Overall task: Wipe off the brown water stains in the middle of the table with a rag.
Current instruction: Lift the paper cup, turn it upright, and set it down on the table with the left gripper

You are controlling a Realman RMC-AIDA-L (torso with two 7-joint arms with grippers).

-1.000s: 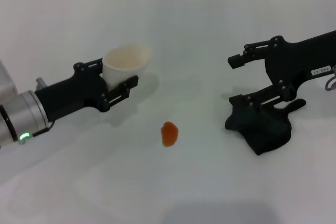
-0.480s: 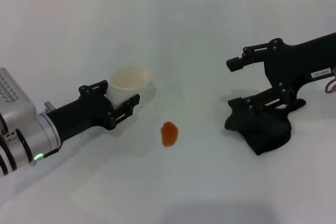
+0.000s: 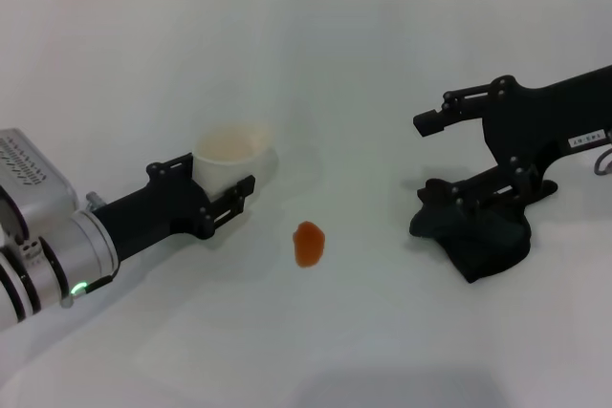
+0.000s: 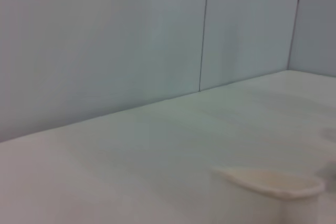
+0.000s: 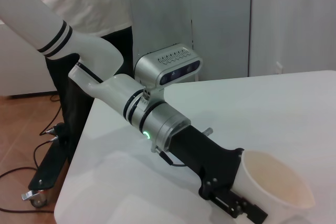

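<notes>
The brown water stain [image 3: 308, 243], a small orange-brown blob, lies on the white table [image 3: 382, 45] near the middle. The black rag [image 3: 481, 238] lies bunched to its right. My right gripper [image 3: 428, 160] is open over the rag's left end, the lower finger hovering over the cloth and the upper one well above it. My left gripper [image 3: 218, 183] is shut on a white plastic cup [image 3: 232, 153], upright and low at the table, left of the stain. The right wrist view shows that cup [image 5: 274, 183] in the left gripper [image 5: 231, 200]. The left wrist view shows only the cup's rim [image 4: 270, 183].
A pale wall with panel seams [image 4: 202, 30] runs along the table's far edge. In the right wrist view the table's left edge [image 5: 79, 150] drops to a floor with cables, and a person [image 5: 79, 3] stands beyond it.
My left arm has brought the cup down from a raised, tilted hold to upright at the table. The right gripper has barely shifted over the rag.
</notes>
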